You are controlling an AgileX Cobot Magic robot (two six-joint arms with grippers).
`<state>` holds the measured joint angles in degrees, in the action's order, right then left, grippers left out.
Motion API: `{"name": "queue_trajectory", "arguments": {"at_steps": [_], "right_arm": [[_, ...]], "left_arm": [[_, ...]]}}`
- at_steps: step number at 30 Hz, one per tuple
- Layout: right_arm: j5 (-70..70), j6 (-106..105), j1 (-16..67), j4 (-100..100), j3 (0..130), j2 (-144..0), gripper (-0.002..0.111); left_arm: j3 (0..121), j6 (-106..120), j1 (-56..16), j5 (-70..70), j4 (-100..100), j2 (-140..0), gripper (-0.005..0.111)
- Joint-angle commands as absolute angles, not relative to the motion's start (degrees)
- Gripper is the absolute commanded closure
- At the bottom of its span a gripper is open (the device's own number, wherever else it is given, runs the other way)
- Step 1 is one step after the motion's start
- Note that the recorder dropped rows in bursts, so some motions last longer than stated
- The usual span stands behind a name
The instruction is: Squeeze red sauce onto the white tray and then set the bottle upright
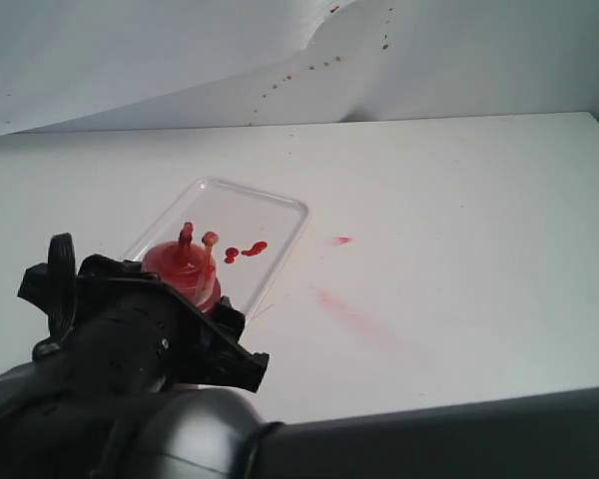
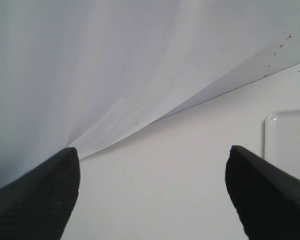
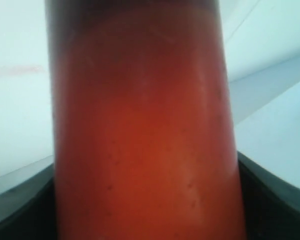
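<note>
Currently, the bottle (image 1: 183, 267) is standing with its long axis close to vertical over the end of the white tray (image 1: 280, 215) nearest the exterior camera. Its nozzle (image 1: 187, 236) is pointing up, and a dark arm (image 1: 130, 349) is hiding its base. The jaws of the right gripper (image 3: 145, 207) are clamping the bottle's body. Red sauce (image 1: 254, 247) is lying in small blobs on the tray just beyond it. The jaws of the left gripper (image 2: 151, 149) are gaping wide apart over the tabletop (image 1: 459, 200), holding nothing.

Glossy, smooth plastic is shown in the white tray (image 1: 270, 215); translucent, smooth plastic in the bottle (image 3: 145, 140); a matt finish on the tabletop (image 1: 459, 200); wet gloss on the red sauce (image 1: 255, 247).
</note>
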<state>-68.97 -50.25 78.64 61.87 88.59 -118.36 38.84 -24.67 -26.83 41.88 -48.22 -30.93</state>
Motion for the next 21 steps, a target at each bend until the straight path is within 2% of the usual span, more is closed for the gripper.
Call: {"name": "queue_trajectory", "arguments": {"at_steps": [1,10,21], "right_arm": [[-69.96,-49.32,78.89,64.37,84.02,-114.19,0.108],[-69.96,-47.07,80.51,66.49,70.53,-110.41,0.108],[-69.96,-44.05,80.75,65.03,69.03,-110.41,0.108]], "left_arm": [[38.58,-25.46,-26.9,40.95,-48.12,-30.64,0.031],[38.58,-25.47,-26.9,40.83,-48.12,-30.64,0.031],[38.58,-25.56,-26.9,40.82,-46.34,-30.64,0.031]]}}
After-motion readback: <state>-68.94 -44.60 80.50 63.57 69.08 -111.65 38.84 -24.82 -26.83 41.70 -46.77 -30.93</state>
